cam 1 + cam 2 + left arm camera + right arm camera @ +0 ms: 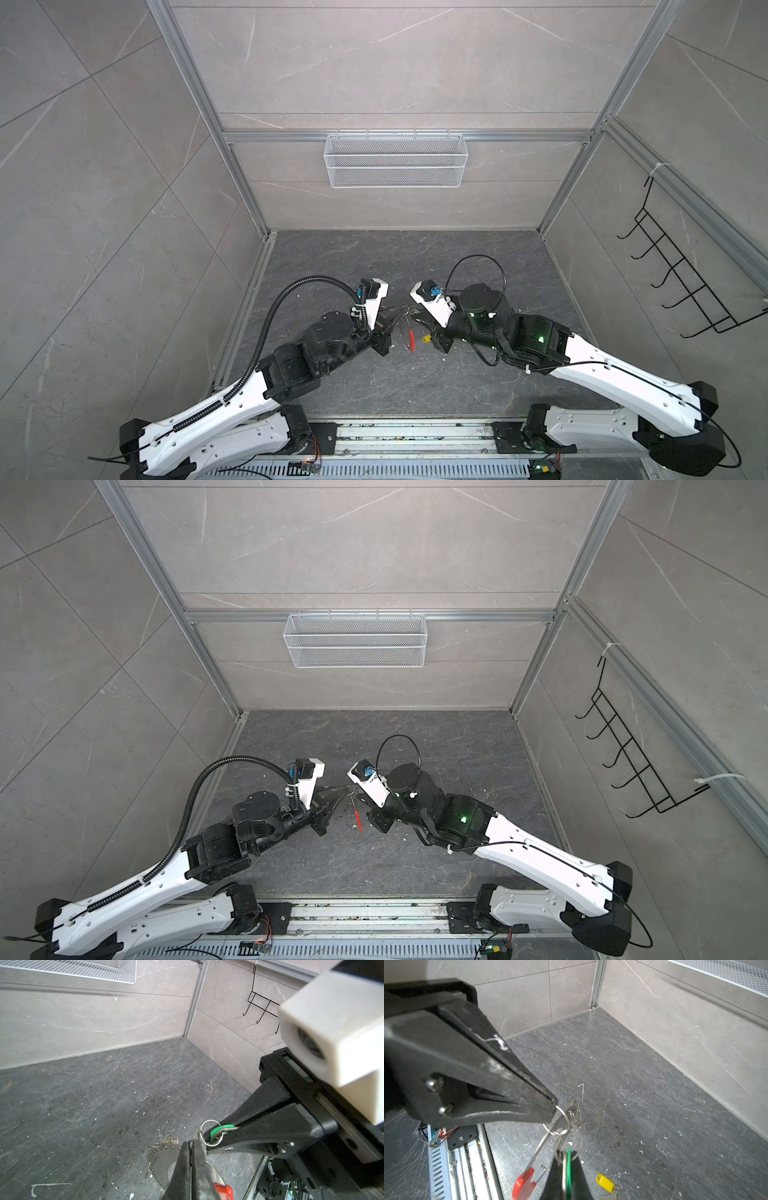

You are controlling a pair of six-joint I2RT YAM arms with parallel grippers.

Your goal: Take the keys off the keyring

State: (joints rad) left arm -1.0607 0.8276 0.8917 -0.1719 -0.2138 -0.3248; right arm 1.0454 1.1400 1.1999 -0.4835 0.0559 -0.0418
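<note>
My left gripper (190, 1144) and right gripper (566, 1157) meet tip to tip above the middle of the dark floor in both top views. The left gripper is shut on a thin wire ring (560, 1110), and the keyring's grey holed band (160, 1159) hangs from it with its red segment (523, 1184) lowest. The right gripper is shut on the green-headed key (568, 1167), which is still threaded on a small split ring (212, 1132) linked to the keyring. The yellow-headed key (605, 1183) lies loose on the floor below, also seen in a top view (427, 338).
A white mesh basket (395, 160) hangs on the back wall. A black wire hook rack (681, 270) is fixed to the right wall. A metal rail (415, 436) carrying both arm bases runs along the front edge. Walls close in the floor on three sides.
</note>
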